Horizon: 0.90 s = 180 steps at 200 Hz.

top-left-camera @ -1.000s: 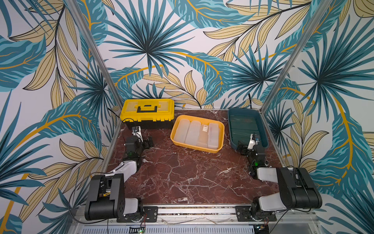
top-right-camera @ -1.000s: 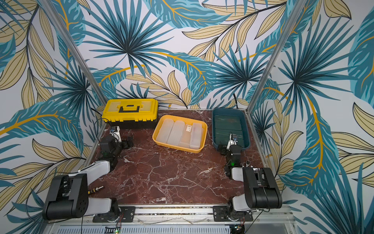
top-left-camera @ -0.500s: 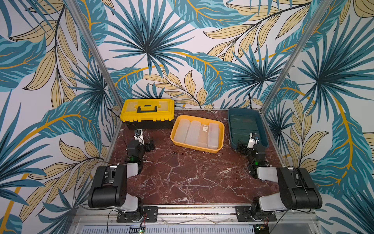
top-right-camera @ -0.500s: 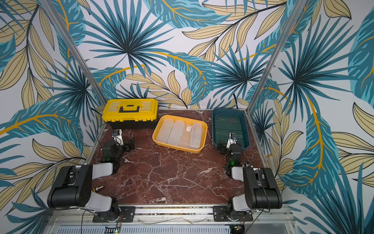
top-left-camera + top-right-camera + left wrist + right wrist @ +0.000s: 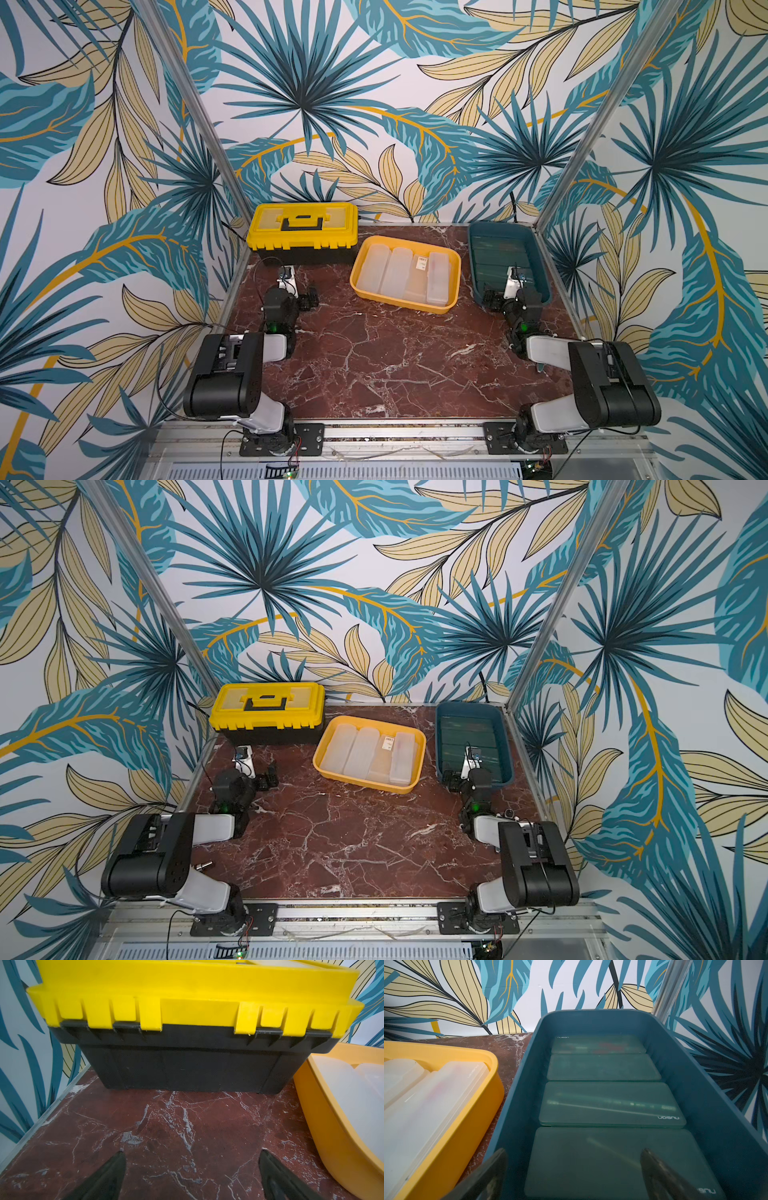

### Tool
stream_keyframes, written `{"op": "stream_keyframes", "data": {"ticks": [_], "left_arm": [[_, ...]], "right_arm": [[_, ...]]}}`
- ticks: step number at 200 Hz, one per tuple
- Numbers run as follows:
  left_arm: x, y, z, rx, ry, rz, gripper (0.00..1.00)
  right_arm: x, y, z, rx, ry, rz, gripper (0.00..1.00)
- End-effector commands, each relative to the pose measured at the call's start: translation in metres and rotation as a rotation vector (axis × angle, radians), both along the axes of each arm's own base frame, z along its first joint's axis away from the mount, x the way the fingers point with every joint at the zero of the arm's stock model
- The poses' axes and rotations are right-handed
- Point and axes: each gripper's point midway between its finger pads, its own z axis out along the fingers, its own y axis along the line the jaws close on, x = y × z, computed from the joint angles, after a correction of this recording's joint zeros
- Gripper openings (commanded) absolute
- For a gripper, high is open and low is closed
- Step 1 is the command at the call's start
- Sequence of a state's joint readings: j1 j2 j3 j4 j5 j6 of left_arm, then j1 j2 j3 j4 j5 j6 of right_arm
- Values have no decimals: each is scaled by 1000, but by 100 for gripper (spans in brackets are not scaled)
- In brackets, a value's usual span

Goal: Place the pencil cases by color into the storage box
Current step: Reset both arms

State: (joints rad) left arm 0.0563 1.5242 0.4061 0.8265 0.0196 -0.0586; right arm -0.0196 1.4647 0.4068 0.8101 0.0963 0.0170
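Note:
Several frosted white pencil cases (image 5: 397,272) lie side by side in a yellow storage box (image 5: 399,301); one case (image 5: 419,276) bears a barcode sticker. Several dark green pencil cases (image 5: 608,1103) lie in a row in a teal storage box (image 5: 708,1093) at the back right. My right gripper (image 5: 573,1150) hangs open over that box's near end, above the nearest green case, holding nothing. My left gripper (image 5: 192,1152) stands open and empty low over the marble table, in front of the toolbox and left of the yellow box (image 5: 324,1126).
A shut yellow-and-black toolbox (image 5: 302,232) stands at the back left against the wall. The red marble table (image 5: 395,357) is fenced by leaf-patterned walls and metal posts on three sides. Both arm bases sit on the front rail.
The left arm's rear link has swung up over its base and its gripper has barely moved. The right arm has stayed put. Both grippers stay open.

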Motion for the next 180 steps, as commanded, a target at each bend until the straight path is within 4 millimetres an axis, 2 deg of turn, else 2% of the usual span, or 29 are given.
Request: {"op": "stream_keyframes", "data": {"ticks": [1,180], "left_arm": [[0,1,4,20,-22,8,99],[0,1,4,25,-22,9,100]], "right_arm": [[-2,0,-7,-14,24,-1,99],[-2,0,-6,-12,25,-2,99]]}}
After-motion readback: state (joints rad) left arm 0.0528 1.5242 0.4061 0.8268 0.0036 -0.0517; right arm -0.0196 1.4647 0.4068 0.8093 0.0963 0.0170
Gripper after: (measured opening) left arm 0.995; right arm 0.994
